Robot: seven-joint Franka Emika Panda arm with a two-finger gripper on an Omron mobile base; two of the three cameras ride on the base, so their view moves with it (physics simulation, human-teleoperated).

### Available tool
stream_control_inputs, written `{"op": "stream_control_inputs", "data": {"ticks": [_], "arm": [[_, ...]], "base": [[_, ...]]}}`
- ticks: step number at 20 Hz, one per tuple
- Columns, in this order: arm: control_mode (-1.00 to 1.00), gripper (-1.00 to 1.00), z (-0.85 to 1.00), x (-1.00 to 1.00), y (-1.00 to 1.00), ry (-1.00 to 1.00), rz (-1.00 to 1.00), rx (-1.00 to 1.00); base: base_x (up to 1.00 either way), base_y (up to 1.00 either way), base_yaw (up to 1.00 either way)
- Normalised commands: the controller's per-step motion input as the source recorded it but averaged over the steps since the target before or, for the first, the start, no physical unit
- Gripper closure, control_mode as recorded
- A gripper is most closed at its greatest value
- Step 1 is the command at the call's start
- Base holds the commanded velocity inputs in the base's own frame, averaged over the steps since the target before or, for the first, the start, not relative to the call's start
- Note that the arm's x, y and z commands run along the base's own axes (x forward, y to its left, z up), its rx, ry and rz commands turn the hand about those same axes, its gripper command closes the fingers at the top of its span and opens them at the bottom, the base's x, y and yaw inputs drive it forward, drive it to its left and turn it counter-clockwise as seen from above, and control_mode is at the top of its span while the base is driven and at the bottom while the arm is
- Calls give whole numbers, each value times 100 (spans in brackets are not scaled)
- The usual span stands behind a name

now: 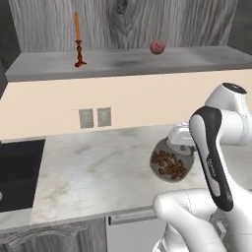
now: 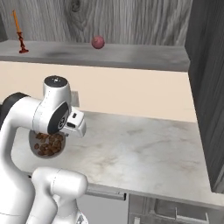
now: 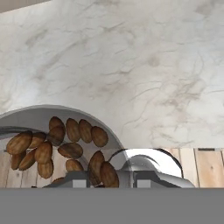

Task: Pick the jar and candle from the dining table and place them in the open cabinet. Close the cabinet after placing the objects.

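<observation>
I have the jar (image 1: 169, 165) hanging roughly upright in the claw (image 3: 103, 180), clamped at its neck, belly pointing down, above the marble table (image 1: 93, 172). The candle (image 1: 78, 40) stands upright on the cabinet shelf (image 1: 147, 61), well left of a red ball (image 1: 157, 47). My arm is folded low.

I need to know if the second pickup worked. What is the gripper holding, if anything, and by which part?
The jar, held up above the counter; the gripper appears to grip it at the neck.
</observation>
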Motion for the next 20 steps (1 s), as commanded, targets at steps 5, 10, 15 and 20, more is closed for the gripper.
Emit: {"op": "stream_control_inputs", "data": {"ticks": [5, 10, 15, 20], "arm": [[100, 100, 0, 0, 0, 0, 0, 0], [100, 100, 0, 0, 0, 0, 0, 0], [100, 100, 0, 0, 0, 0, 0, 0], [100, 100, 0, 0, 0, 0, 0, 0]], "base": [[85, 70, -16], [98, 79, -17], [32, 16, -3], [0, 0, 0]]}}
